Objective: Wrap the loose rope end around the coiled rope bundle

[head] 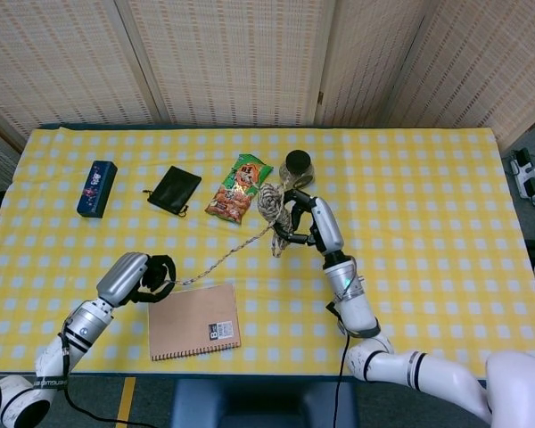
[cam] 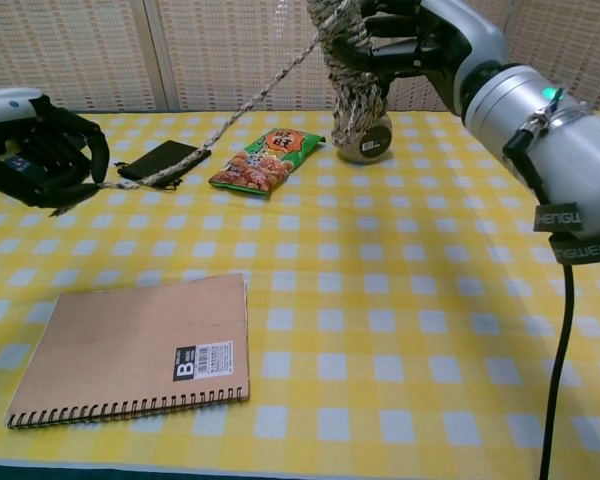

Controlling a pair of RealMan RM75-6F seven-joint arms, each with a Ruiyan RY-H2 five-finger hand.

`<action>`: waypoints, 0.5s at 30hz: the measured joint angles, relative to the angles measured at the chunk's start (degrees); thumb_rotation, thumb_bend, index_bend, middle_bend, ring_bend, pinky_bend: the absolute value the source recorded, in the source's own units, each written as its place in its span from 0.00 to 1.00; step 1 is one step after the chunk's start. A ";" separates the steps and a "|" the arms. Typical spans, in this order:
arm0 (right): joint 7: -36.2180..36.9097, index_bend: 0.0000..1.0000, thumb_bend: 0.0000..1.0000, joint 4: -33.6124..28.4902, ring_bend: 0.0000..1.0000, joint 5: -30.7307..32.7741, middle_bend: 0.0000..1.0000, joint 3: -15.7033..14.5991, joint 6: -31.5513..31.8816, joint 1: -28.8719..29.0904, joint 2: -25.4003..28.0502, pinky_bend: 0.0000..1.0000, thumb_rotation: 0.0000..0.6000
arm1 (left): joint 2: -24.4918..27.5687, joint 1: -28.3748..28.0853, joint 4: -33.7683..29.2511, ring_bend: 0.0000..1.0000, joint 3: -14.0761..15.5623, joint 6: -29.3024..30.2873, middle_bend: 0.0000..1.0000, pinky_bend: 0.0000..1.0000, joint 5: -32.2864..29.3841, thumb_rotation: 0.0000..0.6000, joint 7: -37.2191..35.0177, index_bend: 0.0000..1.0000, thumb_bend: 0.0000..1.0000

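My right hand [head: 310,223] [cam: 420,35] grips the coiled rope bundle [head: 274,212] [cam: 348,65] and holds it high above the table, near the jar. From the bundle the loose rope end [head: 225,257] [cam: 220,128] runs taut, down and to the left. My left hand [head: 141,275] [cam: 35,150] grips that end, low over the table beside the notebook's far left corner. Both hands are well apart, with the rope stretched straight between them.
A brown spiral notebook [head: 194,321] [cam: 135,348] lies near the front edge. Further back are a snack bag [head: 240,187] [cam: 265,160], a black pouch [head: 174,189] [cam: 162,160], a blue box [head: 96,188] and a dark-lidded jar [head: 297,168] [cam: 372,143]. The yellow checked cloth [head: 428,223] covers the table.
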 measured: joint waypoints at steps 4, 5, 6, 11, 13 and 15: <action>3.53 0.84 0.68 -1.72 0.75 -0.86 0.71 -0.12 -0.17 -0.95 1.91 0.67 1.00 | -1.51 -0.20 3.83 0.77 -0.03 -2.32 0.86 0.75 -2.80 1.00 0.19 0.70 0.69; 4.48 0.84 0.68 -2.30 0.75 -1.33 0.72 -0.33 -0.25 -1.29 2.76 0.67 1.00 | -1.85 -0.25 4.57 0.77 -0.10 -2.60 0.86 0.75 -3.34 1.00 0.68 0.70 0.69; 5.13 0.85 0.68 -2.73 0.75 -1.79 0.72 -0.57 -0.28 -1.57 3.41 0.67 1.00 | -2.21 -0.31 5.28 0.77 -0.20 -2.86 0.86 0.75 -3.96 1.00 1.27 0.70 0.69; 8.36 0.85 0.68 -4.69 0.76 -4.64 0.72 -2.28 -0.27 -2.96 6.81 0.67 1.00 | -4.25 -0.89 9.04 0.77 -1.27 -4.71 0.86 0.75 -8.08 1.00 4.90 0.70 0.69; 8.94 0.85 0.68 -5.13 0.76 -5.66 0.72 -3.01 -0.31 -3.29 7.94 0.67 1.00 | -5.10 -1.30 10.46 0.76 -1.93 -5.45 0.86 0.75 -9.72 1.00 6.53 0.70 0.69; 9.79 0.85 0.68 -5.64 0.76 -6.78 0.72 -3.89 -0.50 -3.57 9.20 0.67 1.00 | -5.75 -1.70 11.30 0.76 -2.63 -5.99 0.86 0.75 -10.97 1.00 7.72 0.70 0.69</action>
